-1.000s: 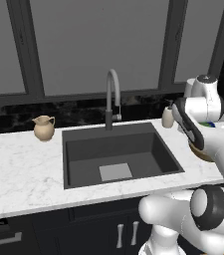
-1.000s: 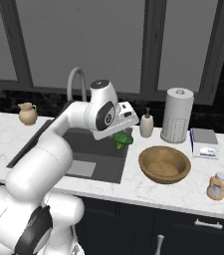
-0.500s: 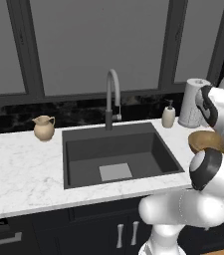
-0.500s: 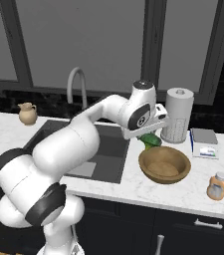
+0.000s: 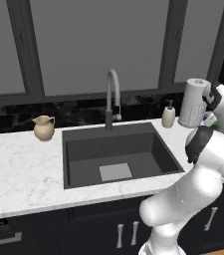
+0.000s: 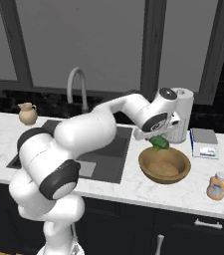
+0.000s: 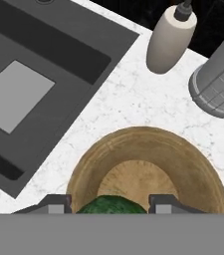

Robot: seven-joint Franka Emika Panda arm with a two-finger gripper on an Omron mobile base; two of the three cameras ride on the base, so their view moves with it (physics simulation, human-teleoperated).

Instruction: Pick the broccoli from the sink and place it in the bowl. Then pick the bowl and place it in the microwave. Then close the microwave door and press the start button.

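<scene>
Hand view looked straight down past the fingers [image 7: 110,203], clamped on either side of the dark-green broccoli [image 7: 111,205], which hung directly over the hollow of the bowl [image 7: 183,164]. Seen from the right base camera, the floret [image 6: 159,143] sat just above the bowl's [image 6: 148,168] far rim, clear of the wood. Round, tan-brown and grained, with a paler flat bottom, the bowl stood on a white marbled bench [image 6: 133,191] just right of the sink [image 6: 114,169]. That basin, a dark-grey rectangle [image 5: 86,144] sunk in the stone, showed a pale square drain plate [image 5: 115,172] on its floor and a tall curved grey faucet [image 5: 112,92] at its back edge. Behind the bowl were a rounded beige soap dispenser [image 7: 169,40] and an upright paper towel roll [image 6: 183,112]; a small beige jug [image 5: 44,127] stood on the bench far to the sink's left. A small box [image 6: 204,143] and a small orange bottle [image 6: 217,185] lay right of the bowl. Dark cabinet fronts ran below the bench, and grey panels in dark frames rose behind a black backsplash.
</scene>
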